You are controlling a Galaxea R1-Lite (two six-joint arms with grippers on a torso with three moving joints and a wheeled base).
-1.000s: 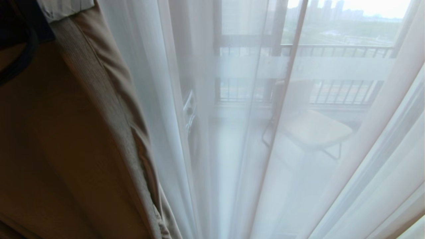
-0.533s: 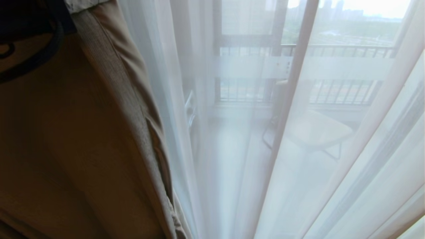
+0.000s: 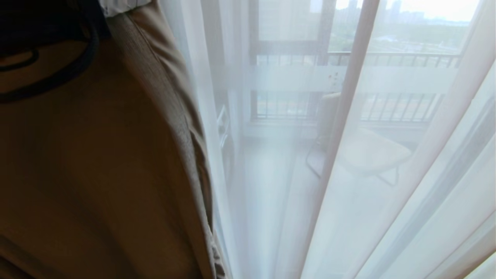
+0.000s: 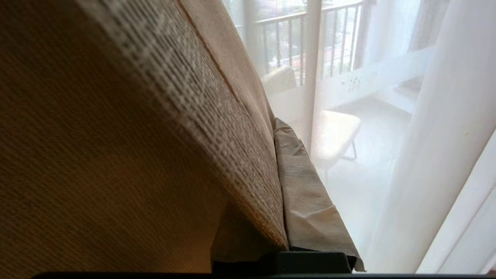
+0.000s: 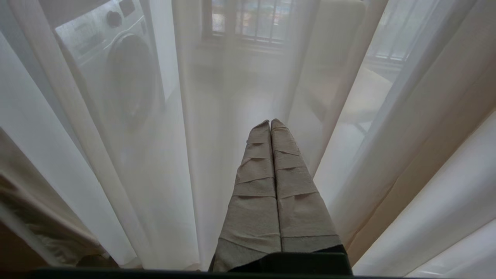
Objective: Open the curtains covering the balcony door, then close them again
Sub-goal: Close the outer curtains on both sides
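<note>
Your left gripper (image 4: 288, 193) is clamped on the edge of the heavy cream-beige woven drape (image 3: 116, 162), hauling it across the thin white sheers (image 3: 387, 201): the closing step, by my read. Next, carry it fully across. Your right gripper (image 5: 270, 123) hangs pressed together, empty.

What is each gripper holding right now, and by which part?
The left gripper is shut on the beige drape, pinching its woven leading edge. The right gripper is shut and empty, pointing at the white sheers.

Left hand (image 4: 310, 201) fingers together; right hand (image 5: 270, 124) likewise, fingers touching
</note>
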